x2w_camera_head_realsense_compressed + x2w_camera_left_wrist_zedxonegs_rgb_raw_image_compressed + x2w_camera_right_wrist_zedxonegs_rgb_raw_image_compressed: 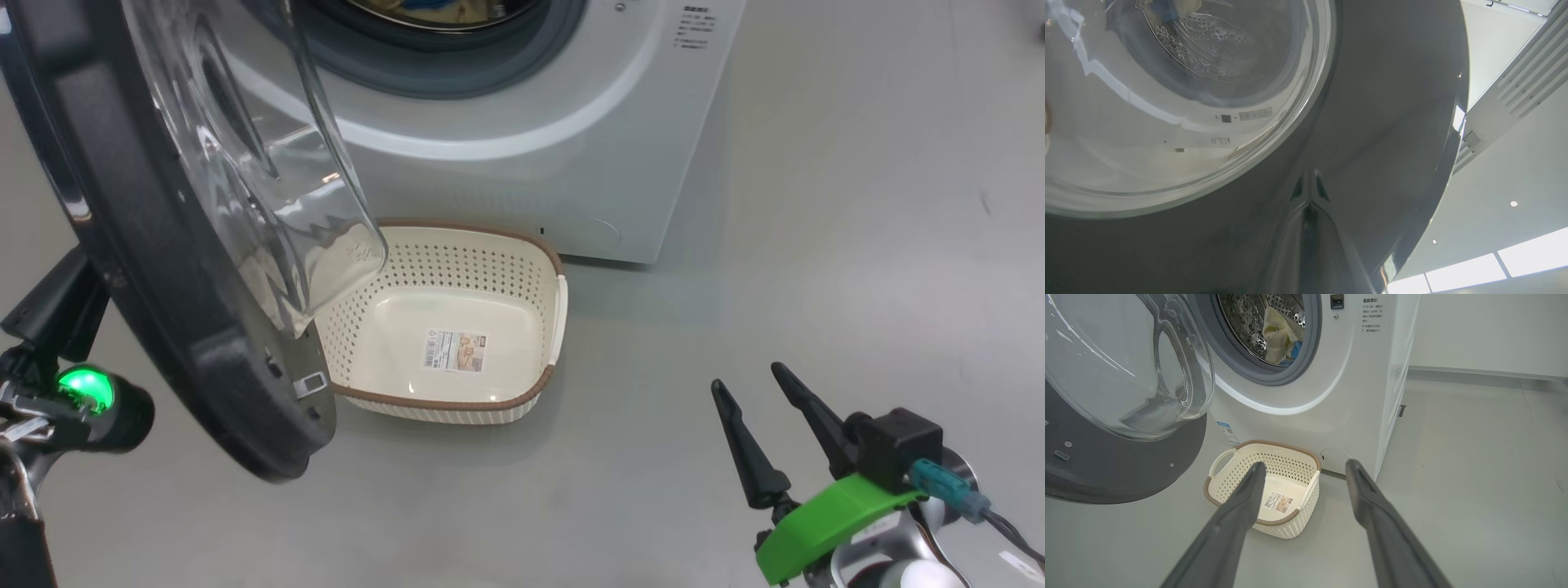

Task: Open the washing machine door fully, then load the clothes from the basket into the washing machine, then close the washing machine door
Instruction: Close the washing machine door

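Observation:
The washing machine [571,163] stands with its door [139,245] swung out to the left, glass bowl facing the drum. The clothes [1278,335], cream fabric with blue trim, lie inside the steel drum. The basket [457,404] sits empty on the floor below the opening, a label sticker on its bottom. My left gripper [1309,204] is shut, with its tips against the glossy black outer face of the door [1392,102]. In the head view its fingertips are hidden behind the door. My right gripper [747,377] hangs open over the floor, right of the basket [1286,528], holding nothing.
Bare grey floor [816,245] stretches to the right of the machine and in front of the basket. A pale wall with a baseboard [1474,371] runs behind. My left wrist, with a green light [86,389], sits low at the left behind the door.

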Available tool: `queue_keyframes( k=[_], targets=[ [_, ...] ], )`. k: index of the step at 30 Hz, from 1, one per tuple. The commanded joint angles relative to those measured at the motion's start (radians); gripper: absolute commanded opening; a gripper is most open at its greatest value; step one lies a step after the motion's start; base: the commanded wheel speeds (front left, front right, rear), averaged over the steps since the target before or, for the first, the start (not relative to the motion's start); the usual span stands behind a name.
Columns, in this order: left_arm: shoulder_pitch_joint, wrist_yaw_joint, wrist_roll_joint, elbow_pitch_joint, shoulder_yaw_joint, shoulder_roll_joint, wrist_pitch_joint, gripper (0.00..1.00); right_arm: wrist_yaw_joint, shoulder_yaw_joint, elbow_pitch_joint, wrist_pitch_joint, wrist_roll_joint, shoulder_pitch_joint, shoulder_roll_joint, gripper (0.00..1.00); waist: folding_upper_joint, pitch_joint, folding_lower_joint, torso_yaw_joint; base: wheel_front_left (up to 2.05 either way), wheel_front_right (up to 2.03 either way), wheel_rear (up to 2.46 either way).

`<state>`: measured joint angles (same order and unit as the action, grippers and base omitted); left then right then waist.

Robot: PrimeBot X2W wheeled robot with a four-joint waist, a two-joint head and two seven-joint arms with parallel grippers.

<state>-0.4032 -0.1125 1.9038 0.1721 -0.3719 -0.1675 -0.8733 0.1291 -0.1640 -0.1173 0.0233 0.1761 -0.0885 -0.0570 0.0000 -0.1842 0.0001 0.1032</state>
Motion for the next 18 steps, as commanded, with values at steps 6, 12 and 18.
queue_keyframes(
  k=[6, 12, 18],
  targets=[
    [-0.043, 0.001, -0.002, -0.042, -0.003, -0.012, -0.016, 0.00, 0.002, -0.024, -0.015, -0.025, 0.015, 0.063, 0.003, 1.00, 0.0000, -0.021, -0.0001, -0.088, 0.00, 0.00, 0.00],
    [-0.072, -0.002, -0.007, -0.032, 0.012, 0.006, -0.016, 0.00, 0.002, -0.024, -0.003, -0.038, 0.019, 0.071, 0.005, 1.00, 0.0000, -0.035, -0.0001, -0.137, 0.00, 0.00, 0.00],
    [-0.113, -0.009, -0.022, -0.008, 0.026, 0.038, 0.002, 0.00, 0.002, -0.028, 0.009, -0.051, 0.025, 0.082, 0.006, 1.00, 0.0000, -0.049, -0.0001, -0.188, 0.00, 0.00, 0.00]
  ],
)
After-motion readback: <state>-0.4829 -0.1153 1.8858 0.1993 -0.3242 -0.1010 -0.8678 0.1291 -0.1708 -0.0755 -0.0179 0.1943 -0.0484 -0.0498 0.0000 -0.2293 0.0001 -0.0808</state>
